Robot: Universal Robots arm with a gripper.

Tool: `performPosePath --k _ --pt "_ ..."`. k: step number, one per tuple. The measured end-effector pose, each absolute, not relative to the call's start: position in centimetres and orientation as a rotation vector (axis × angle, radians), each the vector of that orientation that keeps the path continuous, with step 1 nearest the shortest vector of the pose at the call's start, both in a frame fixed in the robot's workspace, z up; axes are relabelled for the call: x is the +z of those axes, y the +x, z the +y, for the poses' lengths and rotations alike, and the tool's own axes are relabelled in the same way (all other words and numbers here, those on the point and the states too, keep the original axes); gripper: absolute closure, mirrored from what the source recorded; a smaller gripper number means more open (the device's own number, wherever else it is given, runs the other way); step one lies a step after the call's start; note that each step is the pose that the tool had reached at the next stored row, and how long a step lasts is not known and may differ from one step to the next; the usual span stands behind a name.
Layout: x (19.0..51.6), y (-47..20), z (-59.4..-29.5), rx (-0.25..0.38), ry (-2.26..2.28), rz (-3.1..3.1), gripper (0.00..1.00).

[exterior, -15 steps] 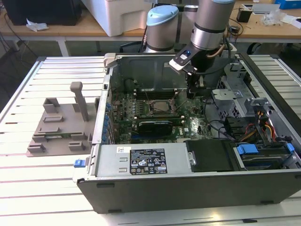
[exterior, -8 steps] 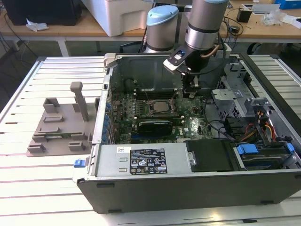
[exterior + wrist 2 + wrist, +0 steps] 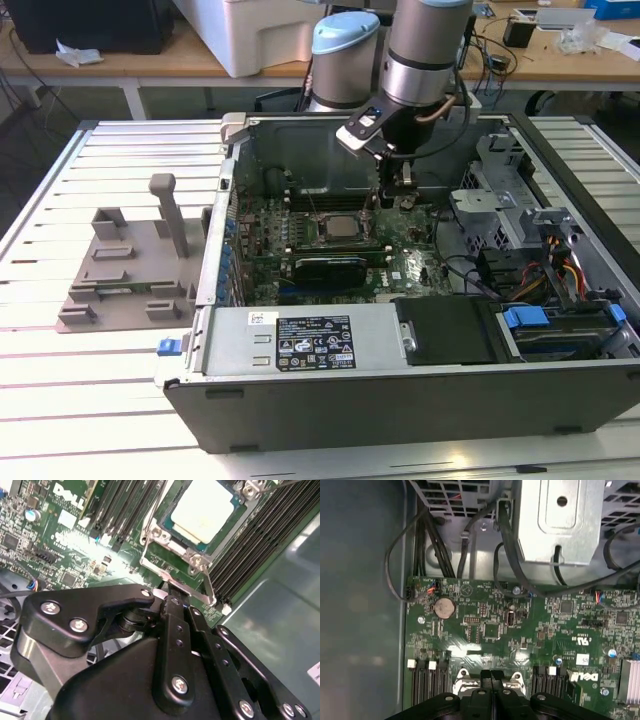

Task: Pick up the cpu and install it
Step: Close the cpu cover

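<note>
one square cpu (image 3: pixel 202 510), pale silver top, dark rim, in socket (image 3: pixel 196 560)

The desk (image 3: pixel 90 400) is a pale metal surface of long parallel slats with grooves between them. An open computer case (image 3: pixel 400 405) lies on its side, from the middle toward the edge at the exterior view's right, with its long wall close to the near edge. A grey plastic fixture block (image 3: pixel 120 275) sits flat on the slats toward the exterior view's left edge, just beside the case.
</note>
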State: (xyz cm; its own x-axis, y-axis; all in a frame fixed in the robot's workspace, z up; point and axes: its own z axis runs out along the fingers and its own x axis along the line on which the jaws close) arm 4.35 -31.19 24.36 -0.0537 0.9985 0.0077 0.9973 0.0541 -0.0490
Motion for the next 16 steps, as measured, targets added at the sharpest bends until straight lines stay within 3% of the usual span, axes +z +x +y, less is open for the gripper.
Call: performPosePath --k 16 --pt "24.3 0.9 -31.2 0.046 -2.134 -2.252 0.89"
